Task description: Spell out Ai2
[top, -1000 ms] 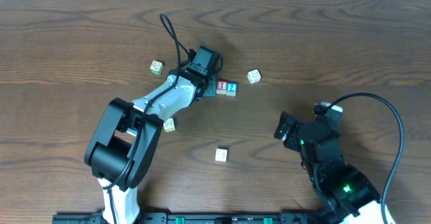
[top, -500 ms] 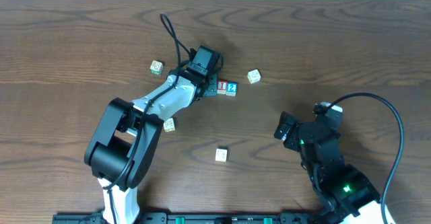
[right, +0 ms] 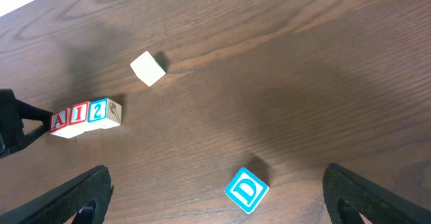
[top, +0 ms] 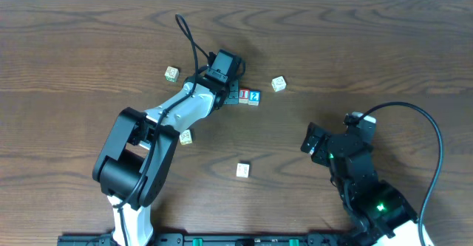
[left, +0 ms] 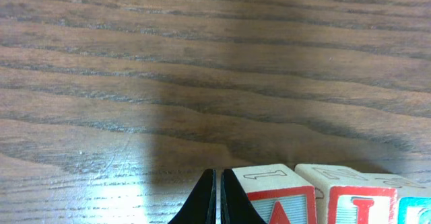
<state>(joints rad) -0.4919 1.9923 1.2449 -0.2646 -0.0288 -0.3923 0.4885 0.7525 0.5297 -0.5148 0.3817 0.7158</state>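
My left arm [top: 181, 109] reaches far out, left gripper [left: 217, 197] pinched together, empty, just beside the A block [left: 279, 198]; right arm [top: 356, 166] sits folded, right gripper [top: 310, 139] spread wide.

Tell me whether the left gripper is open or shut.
Shut: on the left gripper the black fingertips nearly touch, nothing between them, beside the red-edged wooden letter block.

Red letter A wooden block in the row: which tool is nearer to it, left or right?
Left. The left tool, shut, sits right beside the red letter A wooden block; the right tool, open, is far from it.
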